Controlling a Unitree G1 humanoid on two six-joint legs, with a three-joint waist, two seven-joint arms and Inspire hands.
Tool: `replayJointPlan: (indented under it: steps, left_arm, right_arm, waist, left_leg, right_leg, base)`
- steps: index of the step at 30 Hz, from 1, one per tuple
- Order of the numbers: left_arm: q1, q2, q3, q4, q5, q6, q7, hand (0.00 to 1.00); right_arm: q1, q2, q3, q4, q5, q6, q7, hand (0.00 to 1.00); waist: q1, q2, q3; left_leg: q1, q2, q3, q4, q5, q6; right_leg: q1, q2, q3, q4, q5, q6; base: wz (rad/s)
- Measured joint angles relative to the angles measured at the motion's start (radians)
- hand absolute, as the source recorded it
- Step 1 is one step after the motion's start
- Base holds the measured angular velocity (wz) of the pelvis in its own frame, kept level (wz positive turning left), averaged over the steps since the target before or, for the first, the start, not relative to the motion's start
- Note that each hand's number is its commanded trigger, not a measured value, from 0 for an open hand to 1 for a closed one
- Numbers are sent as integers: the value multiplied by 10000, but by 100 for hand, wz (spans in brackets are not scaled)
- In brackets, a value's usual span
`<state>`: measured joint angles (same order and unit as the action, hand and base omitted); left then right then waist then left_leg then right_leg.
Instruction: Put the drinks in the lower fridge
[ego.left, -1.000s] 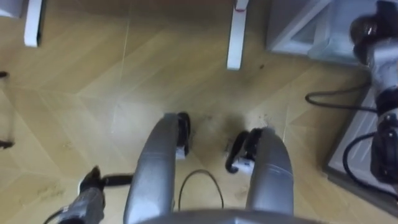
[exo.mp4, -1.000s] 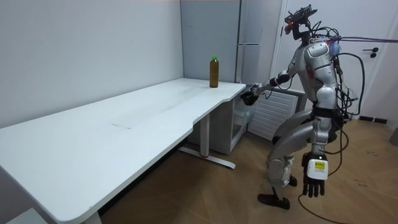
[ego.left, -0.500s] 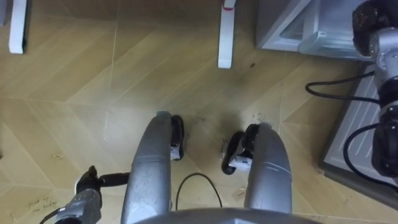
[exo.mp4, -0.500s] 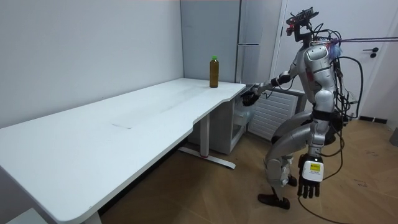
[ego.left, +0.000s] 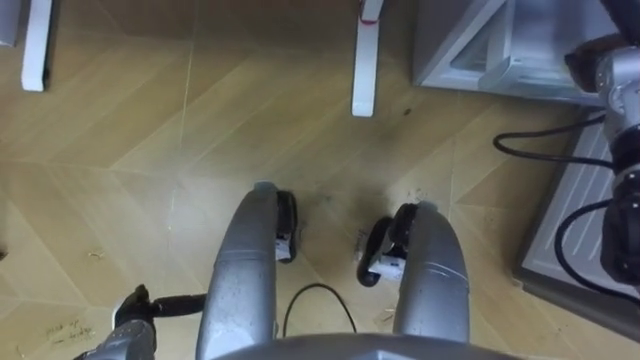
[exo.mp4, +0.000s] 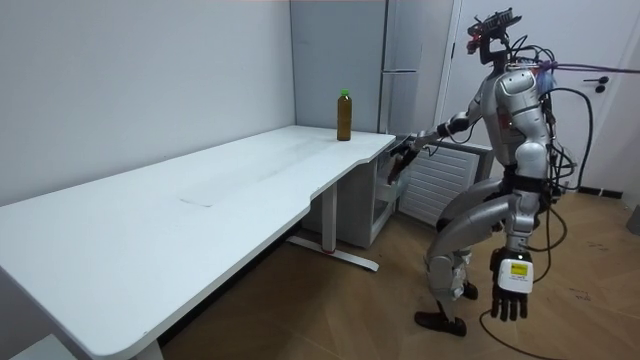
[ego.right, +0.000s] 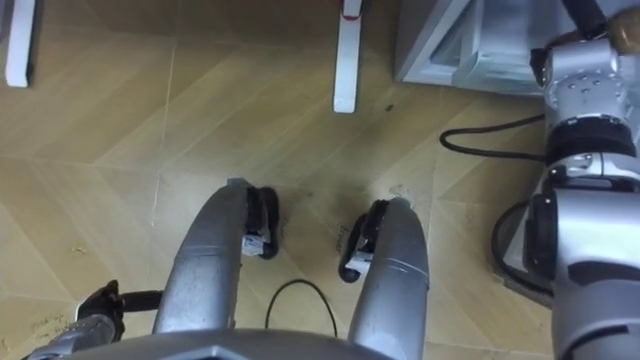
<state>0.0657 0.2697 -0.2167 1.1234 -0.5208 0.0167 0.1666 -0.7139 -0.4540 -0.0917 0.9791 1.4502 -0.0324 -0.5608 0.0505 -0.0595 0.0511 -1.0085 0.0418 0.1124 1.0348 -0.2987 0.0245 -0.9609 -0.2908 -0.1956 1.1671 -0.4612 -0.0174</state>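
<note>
Left hand hangs at the robot's side near knee height, fingers loose and pointing down at the floor, with nothing in it. In the left eye view it shows at the lower left, beside the left leg. The right arm reaches forward at about waist height, and the right hand sits just off the near corner of the worktop. Its fingers look stretched out and slanted downward, and it holds a dark brown bottle.

Another bottle, brown with a green cap, stands upright on the far end of the worktop. It is close to the edge that faces the fridge and well apart from both hands. The tall grey fridge stands against the wall right behind that end of the worktop.

The robot stands on the wooden floor at the worktop's end, knees bent, facing the room view's left, with a ribbed white panel just behind its outstretched arm. In the eye views both feet are planted side by side. A white worktop leg lies ahead of them, and a pale grey box sits low on the floor to the upper right, beside the right arm. Whether that box is part of the fridge I cannot tell.
</note>
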Motion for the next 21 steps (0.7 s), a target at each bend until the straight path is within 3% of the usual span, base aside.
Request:
replayJointPlan:
  steps: [8,12,15,21]
  left_arm:
    - [129,0,-247,-8,25,-9,-50,0]
    - [323,-27,-239,-1,16,41,-279,0]
    - [427,-60,-233,8,8,104,-432,0]
    - [467,-58,9,-33,16,277,-844,0]
  right_arm:
    - [249,-1,131,99,52,-1,187,0]
    - [608,-1,273,447,54,0,618,0]
    - [882,-3,277,706,50,-3,952,0]
    - [1673,-4,270,714,-36,-7,1716,0]
  waist:
    - [135,3,-3]
    - [319,85,-52]
    - [387,93,-57]
    - [362,157,-100]
  left_leg:
    - [492,-22,72,-141,-43,33]
    - [1099,28,-4,-496,-51,-2]
    - [1687,13,9,-802,-65,-17]
    - [2649,-3,2,-1426,-62,-72]
  right_leg:
    - [461,-19,41,-131,-2,13]
    - [1157,153,-66,-628,37,148]
    - [1758,188,-114,-974,95,145]
    - [2724,391,-105,-1671,174,296]
  base:
    - [-1]
    - [0]
    - [-1]
    - [-2]
